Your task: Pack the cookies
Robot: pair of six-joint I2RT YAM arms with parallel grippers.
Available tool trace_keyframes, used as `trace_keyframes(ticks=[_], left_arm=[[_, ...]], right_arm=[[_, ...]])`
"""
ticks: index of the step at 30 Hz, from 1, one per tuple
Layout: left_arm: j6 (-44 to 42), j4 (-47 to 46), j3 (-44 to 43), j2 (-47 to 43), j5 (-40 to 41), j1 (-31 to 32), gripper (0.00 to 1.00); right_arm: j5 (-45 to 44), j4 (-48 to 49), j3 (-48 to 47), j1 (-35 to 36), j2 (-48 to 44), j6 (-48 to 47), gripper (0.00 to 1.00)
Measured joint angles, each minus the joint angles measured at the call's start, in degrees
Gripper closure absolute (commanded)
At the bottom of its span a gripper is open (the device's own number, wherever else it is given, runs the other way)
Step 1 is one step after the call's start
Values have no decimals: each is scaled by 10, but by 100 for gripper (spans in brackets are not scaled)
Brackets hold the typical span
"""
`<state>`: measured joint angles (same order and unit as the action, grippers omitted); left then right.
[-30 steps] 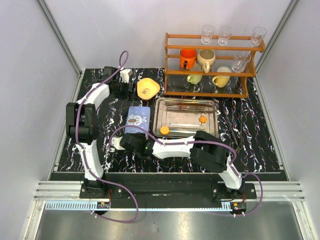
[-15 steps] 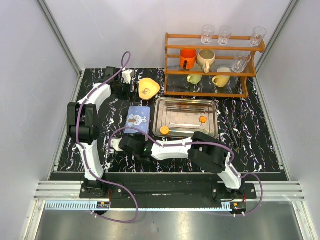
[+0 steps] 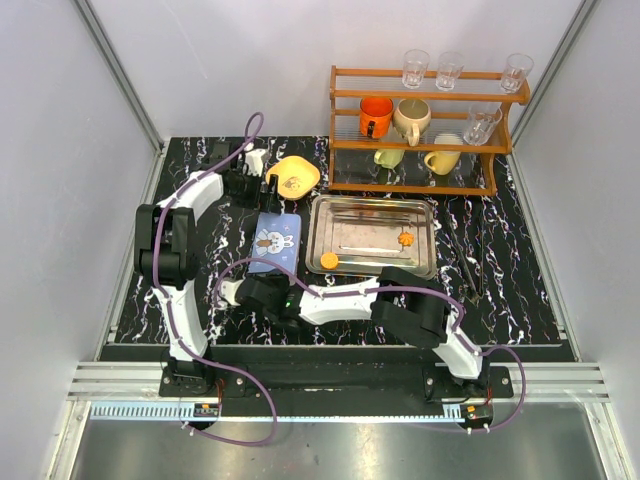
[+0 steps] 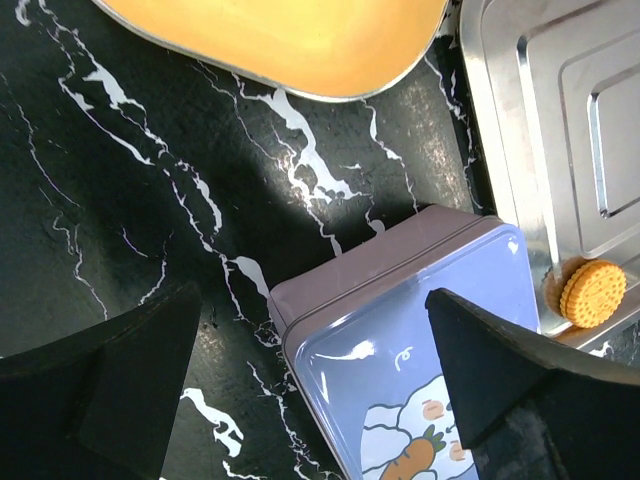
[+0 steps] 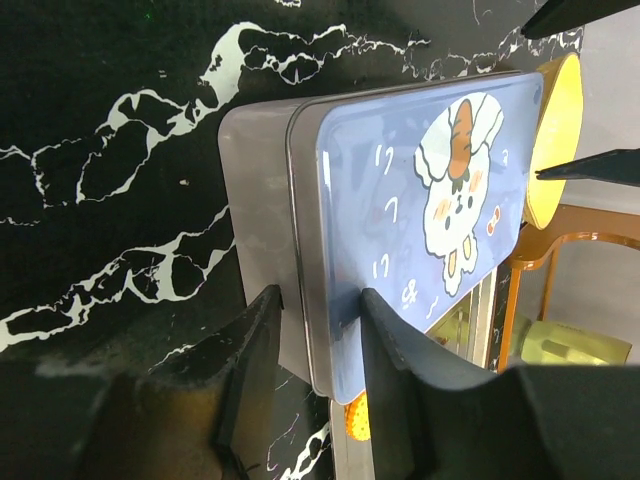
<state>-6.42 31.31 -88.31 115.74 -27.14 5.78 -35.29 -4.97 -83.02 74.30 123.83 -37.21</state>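
A blue tin (image 3: 275, 241) with a bunny lid lies left of the steel tray (image 3: 420, 262). My right gripper (image 3: 268, 287) is shut on the tin's near edge, one finger on the side wall and the other on the lid (image 5: 400, 200). My left gripper (image 3: 260, 183) hangs open above the tin's far corner (image 4: 400, 320), touching nothing. Two orange cookies lie in the tray: a round one (image 3: 329, 260) at the front left and a flower-edged one (image 3: 405, 238) to the right. The round cookie (image 4: 591, 292) shows in the left wrist view, and peeks out under the tin in the right wrist view (image 5: 352, 416).
A yellow bowl (image 3: 296, 176) sits behind the tin, close to my left gripper. A wooden rack (image 3: 350, 130) with mugs and glasses stands at the back right. A thin dark stick (image 3: 458, 255) lies right of the tray.
My right gripper stayed closed on the tin's near edge. My left gripper drifted down, toward the tin.
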Motion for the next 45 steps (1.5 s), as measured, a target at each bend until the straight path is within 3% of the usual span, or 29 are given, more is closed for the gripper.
trace_keyframes(ticks=[9,17,21,37,45], left_arm=[[-7,1,26,-4,2,2,1],[-12,2,33,-29,9,2,1],[-12,2,33,-38,11,3,1],[-2,-5,33,-84,37,3,1],[2,-16,40,-96,51,0,1]], right_arm=[[-3,-3,-4,1,1,2,71],[5,-16,-12,2,1,7,48],[24,-41,-18,2,-3,17,43],[80,-148,-15,3,-51,50,29],[80,-151,-15,-2,-94,55,25]])
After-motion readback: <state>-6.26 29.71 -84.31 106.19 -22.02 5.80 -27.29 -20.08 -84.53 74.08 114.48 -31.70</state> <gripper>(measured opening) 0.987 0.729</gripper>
